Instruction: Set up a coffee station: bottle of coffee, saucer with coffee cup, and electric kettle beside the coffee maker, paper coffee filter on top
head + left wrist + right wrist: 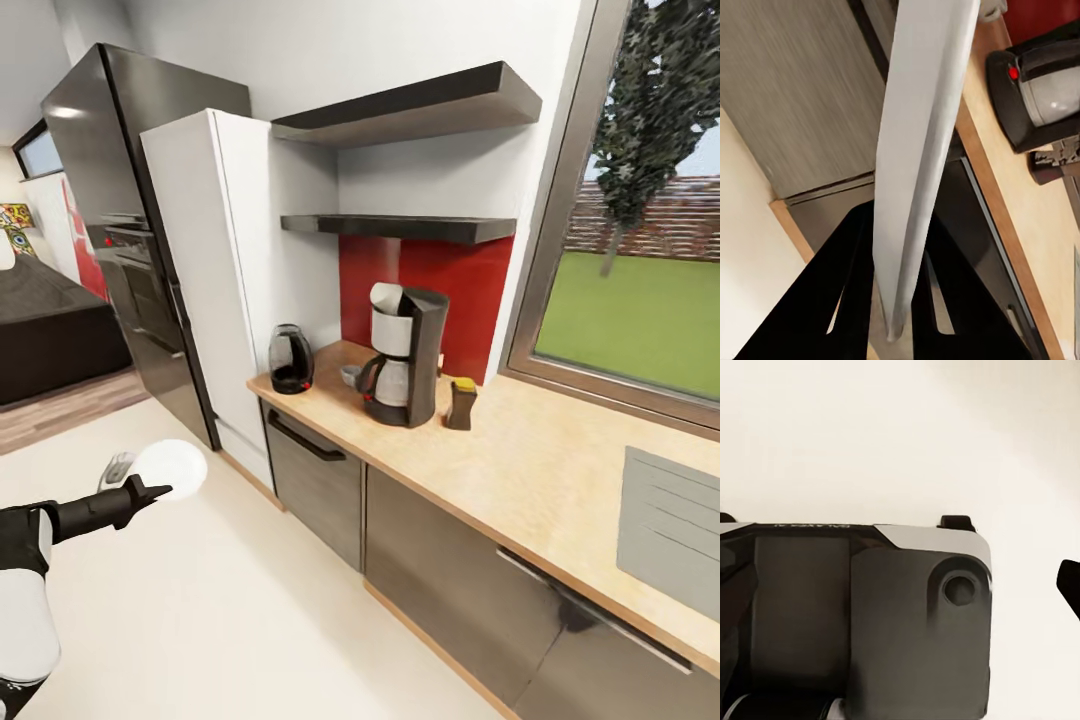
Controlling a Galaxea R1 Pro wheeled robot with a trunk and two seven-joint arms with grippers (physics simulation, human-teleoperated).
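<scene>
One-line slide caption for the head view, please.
Left gripper carries the white saucer toward the countertop with coffee maker.

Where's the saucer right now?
The saucer is off the counter: in the head view it is at lower left over the floor, clamped edge-on between the left gripper's fingers, well short of the coffee maker.

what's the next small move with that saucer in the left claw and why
Probably roll closer to the countertop. The left claw holds the saucer out over the floor, short of the counter, while the coffee maker stands at the back with bare counter in front of it.
</scene>
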